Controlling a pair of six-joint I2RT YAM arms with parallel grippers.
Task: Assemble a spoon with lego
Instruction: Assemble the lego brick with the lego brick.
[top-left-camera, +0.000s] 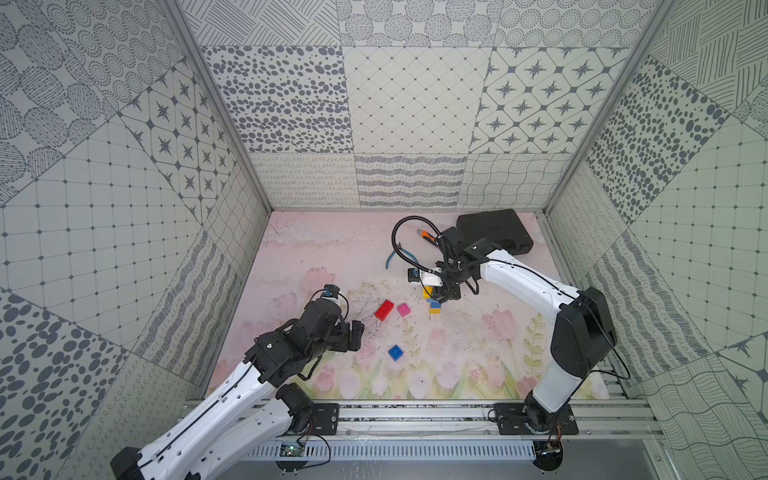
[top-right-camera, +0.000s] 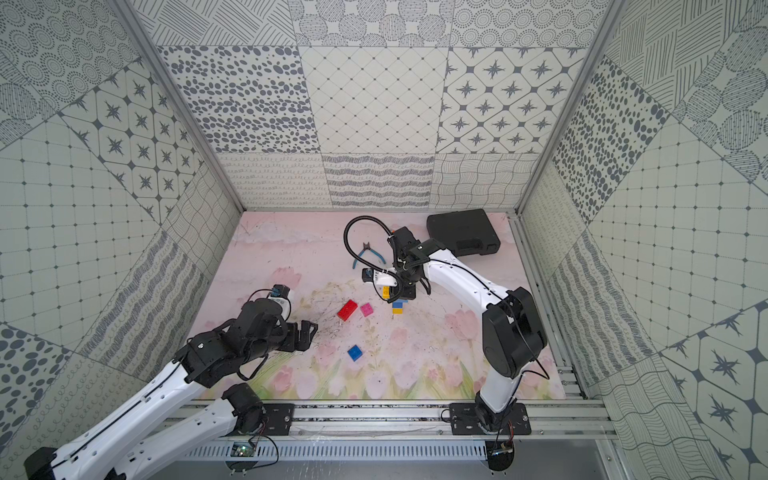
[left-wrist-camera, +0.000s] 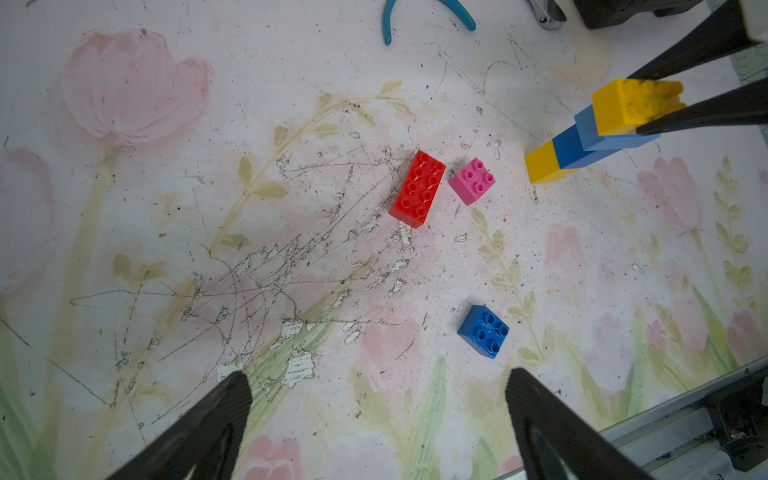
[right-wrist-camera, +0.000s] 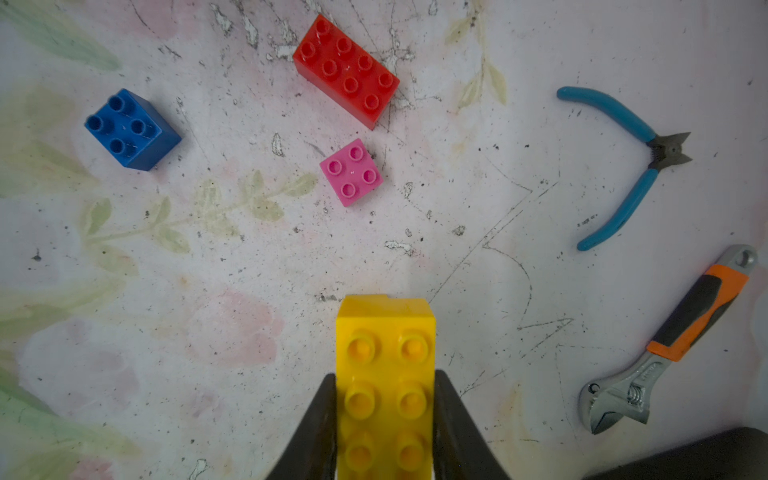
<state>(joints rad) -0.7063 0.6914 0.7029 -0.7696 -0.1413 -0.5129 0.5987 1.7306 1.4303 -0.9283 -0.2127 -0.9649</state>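
My right gripper (right-wrist-camera: 385, 376) is shut on an oblong yellow brick (right-wrist-camera: 386, 365). That brick tops a stepped stack (left-wrist-camera: 582, 141) of light blue, dark blue and yellow lego, the part-built spoon, seen in both top views (top-left-camera: 434, 306) (top-right-camera: 398, 307). Whether its lowest brick touches the mat I cannot tell. A red oblong brick (left-wrist-camera: 417, 189) and a pink square brick (left-wrist-camera: 472, 181) lie loose side by side to the left of the stack. A dark blue square brick (left-wrist-camera: 483, 331) lies nearer the front. My left gripper (left-wrist-camera: 378, 382) hovers open and empty left of the red brick (top-left-camera: 384, 310).
Blue-handled pliers (right-wrist-camera: 623, 166) and an orange-handled wrench (right-wrist-camera: 681, 332) lie behind the stack. A black case (top-left-camera: 494, 230) sits in the back right corner. Patterned walls enclose the mat on three sides, and a metal rail (top-left-camera: 415, 415) runs along the front.
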